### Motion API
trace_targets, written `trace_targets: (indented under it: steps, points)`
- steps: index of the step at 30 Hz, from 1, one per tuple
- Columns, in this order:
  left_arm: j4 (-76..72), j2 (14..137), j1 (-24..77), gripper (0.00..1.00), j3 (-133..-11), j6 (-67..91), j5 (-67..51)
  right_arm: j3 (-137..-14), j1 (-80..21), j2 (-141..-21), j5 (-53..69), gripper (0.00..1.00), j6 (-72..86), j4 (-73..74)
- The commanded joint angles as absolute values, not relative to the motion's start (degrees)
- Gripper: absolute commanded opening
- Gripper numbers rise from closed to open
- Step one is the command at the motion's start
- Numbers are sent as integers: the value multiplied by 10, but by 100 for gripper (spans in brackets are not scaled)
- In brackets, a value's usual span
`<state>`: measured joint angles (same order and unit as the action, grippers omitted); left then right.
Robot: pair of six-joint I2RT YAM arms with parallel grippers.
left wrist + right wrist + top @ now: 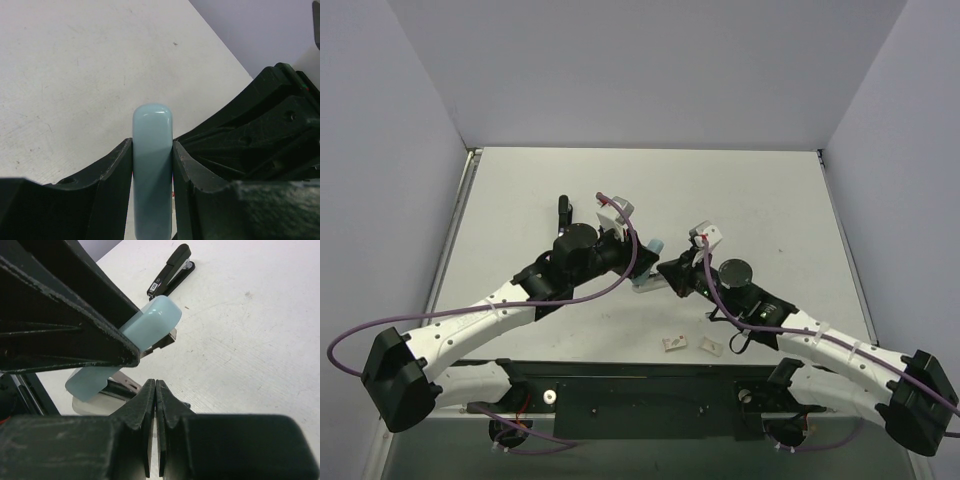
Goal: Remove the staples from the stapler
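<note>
A light blue stapler (656,248) is held in the air above mid-table with its top raised off its pale base (92,404). My left gripper (152,145) is shut on the blue top (152,165), one finger on each side; it also shows in the top view (638,258). The stapler's metal magazine (122,385) shows under the blue top (150,325) in the right wrist view. My right gripper (156,385) is shut with its tips just in front of the magazine, and nothing shows between its fingers; it also shows in the top view (670,272).
A black stapler (563,212) lies at the back left, also in the right wrist view (172,270). Two small staple strips (674,343) (710,346) lie near the table's front edge. Grey walls enclose the table.
</note>
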<state>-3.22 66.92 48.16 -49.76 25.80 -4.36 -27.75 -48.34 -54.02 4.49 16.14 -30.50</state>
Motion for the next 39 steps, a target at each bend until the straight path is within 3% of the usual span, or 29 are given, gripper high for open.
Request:
trace_targets:
  steps: [1, 39]
  points:
    - [-78, 656, 481, 0, -519, 270, -60, -315, -475, -568, 54, 0, 149, -338]
    - [-178, 742, 481, 0, -519, 252, 30, -291, -478, -702, 183, 0, 296, -520]
